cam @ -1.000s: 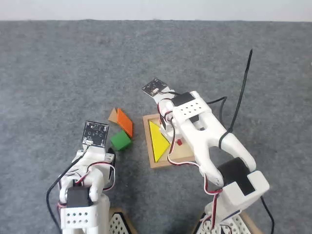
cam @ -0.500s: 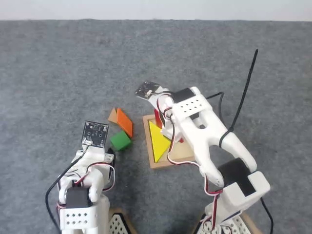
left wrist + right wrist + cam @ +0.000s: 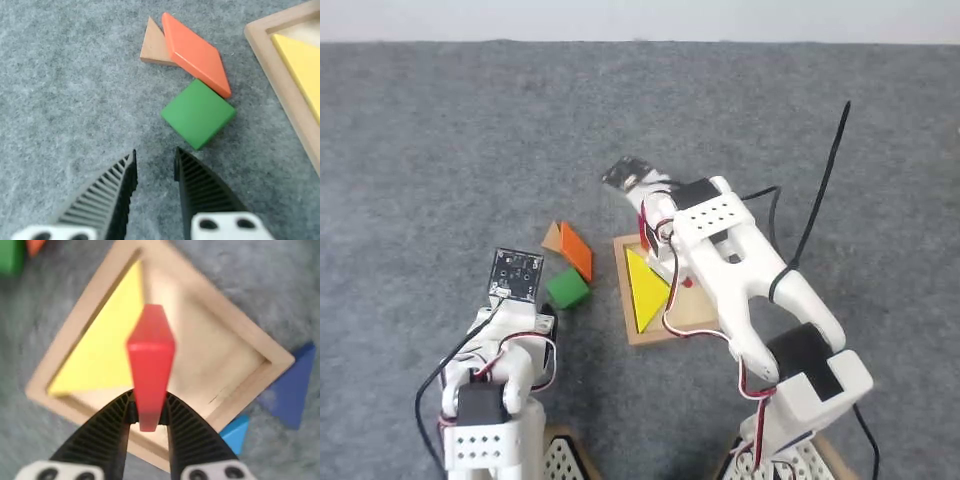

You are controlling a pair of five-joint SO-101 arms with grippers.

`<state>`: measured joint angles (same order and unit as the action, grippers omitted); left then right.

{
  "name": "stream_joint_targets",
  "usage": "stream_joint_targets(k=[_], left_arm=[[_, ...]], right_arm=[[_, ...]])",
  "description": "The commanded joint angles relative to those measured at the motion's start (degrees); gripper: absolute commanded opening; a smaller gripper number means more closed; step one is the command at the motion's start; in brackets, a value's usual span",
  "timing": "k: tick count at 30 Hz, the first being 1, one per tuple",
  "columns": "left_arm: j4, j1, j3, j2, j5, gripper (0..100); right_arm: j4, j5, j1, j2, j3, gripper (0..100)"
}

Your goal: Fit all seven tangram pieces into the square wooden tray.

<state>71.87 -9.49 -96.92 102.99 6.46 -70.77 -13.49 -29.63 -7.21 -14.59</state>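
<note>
- The right gripper (image 3: 148,405) clamps a red piece (image 3: 150,355) by one end. The piece stands edge-on between the fingers, above the bare floor of the square wooden tray (image 3: 227,315).
- A large yellow triangle (image 3: 100,355) lies flat inside the tray, along the side that faces the left arm.
- Two blue pieces rest on the grey mat (image 3: 440,130) outside the tray. A dark blue triangle (image 3: 287,390) sits just beside one corner, and a light blue piece (image 3: 235,432) lies close against the neighbouring rim.
- The left gripper (image 3: 155,160) hangs low over the mat, fingers parted and holding nothing, its tips just short of a green square (image 3: 198,114).
- The green square touches the end of an orange parallelogram (image 3: 195,52), which lies against a tan triangle (image 3: 154,46).
- In the high view, these three loose pieces sit on the mat near the tray, on the left arm's side of it.
</note>
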Motion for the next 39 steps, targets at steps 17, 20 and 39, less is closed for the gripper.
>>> stream_joint_targets(k=[17, 20, 39], left_arm=[[0.35, -0.44, 0.48, 1.05, -0.88, 12], [0.35, -0.44, 0.48, 1.05, -0.88, 12], [0.35, -0.44, 0.48, 1.05, -0.88, 12]], right_arm=[[-12.00, -39.65, 0.92, 0.13, 6.33, 2.7], [-13.58, -47.38, 0.92, 0.13, 6.86, 2.7], [-13.93, -49.49, 3.65, -6.29, 12.84, 29.2]])
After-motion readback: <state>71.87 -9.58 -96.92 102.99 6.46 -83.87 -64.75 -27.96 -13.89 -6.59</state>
